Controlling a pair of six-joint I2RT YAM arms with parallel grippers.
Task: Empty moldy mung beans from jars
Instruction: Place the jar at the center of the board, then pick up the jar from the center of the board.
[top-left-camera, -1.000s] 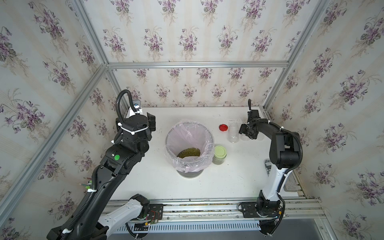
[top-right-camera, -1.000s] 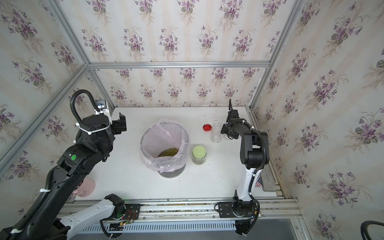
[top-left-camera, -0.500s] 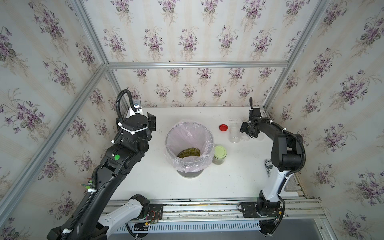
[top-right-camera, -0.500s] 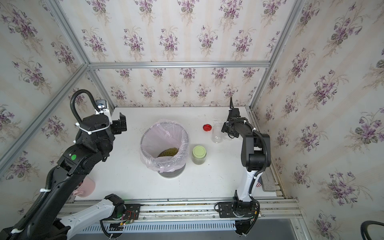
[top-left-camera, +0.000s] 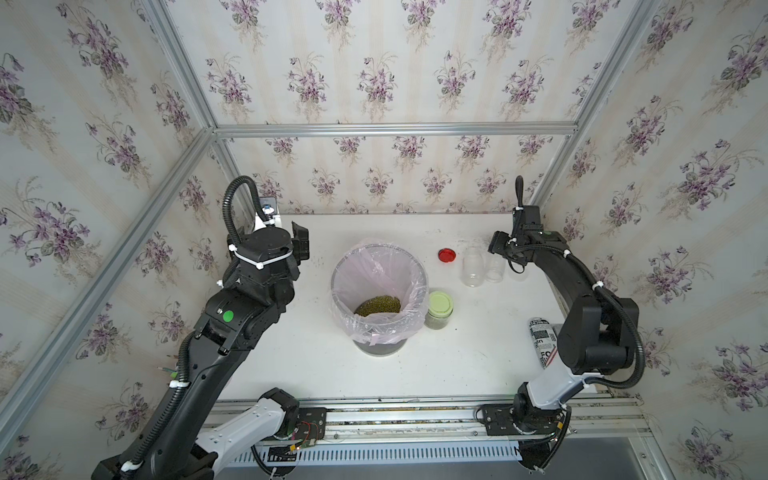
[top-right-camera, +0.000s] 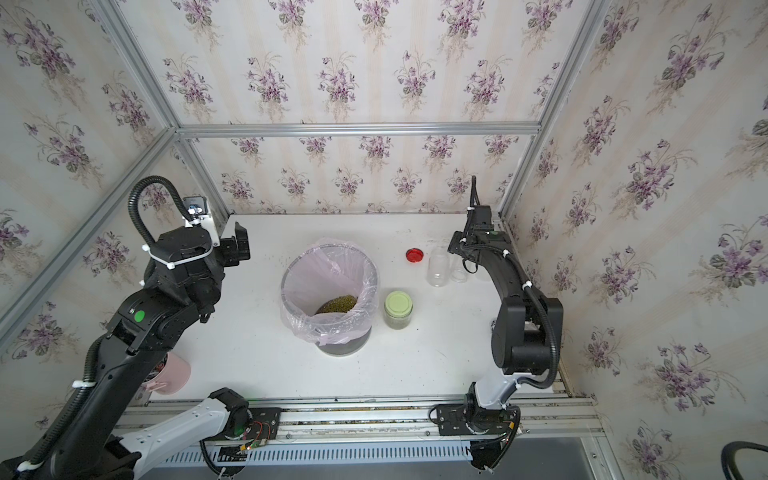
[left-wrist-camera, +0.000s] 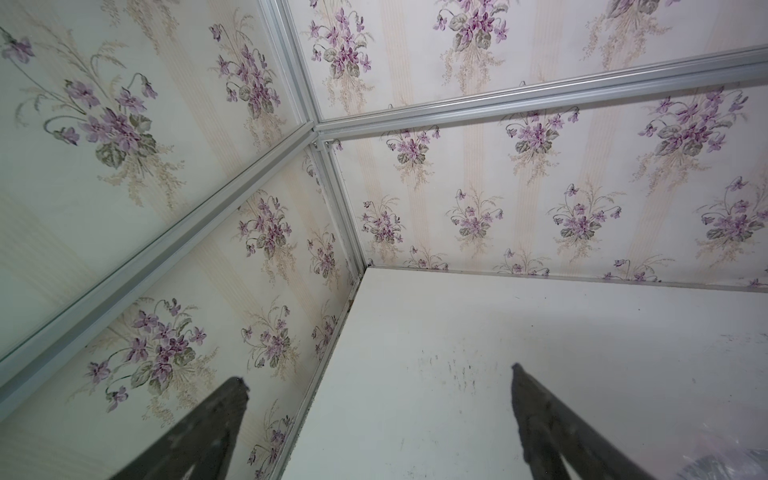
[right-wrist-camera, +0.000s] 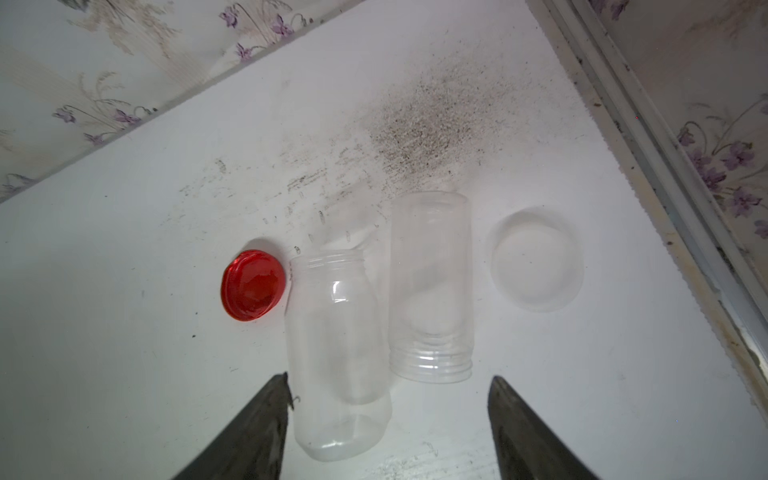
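Two empty jars (top-left-camera: 473, 268) (top-left-camera: 495, 269), one lidded jar (top-left-camera: 439, 311)

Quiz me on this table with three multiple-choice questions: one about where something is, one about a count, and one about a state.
1. Where does the loose heap of mung beans lie?
A. on the bare table
B. in the bag-lined bin
C. on a plate

2. How many jars on the table have no lid on?
A. one
B. two
C. three

3. The green-lidded jar is:
A. closed and upright
B. open
C. tipped over

Answers:
1 B: the beans sit at the bottom of the pink bag.
2 B: two lidless jars show near the red lid.
3 A: its lid is on and it stands beside the bin.
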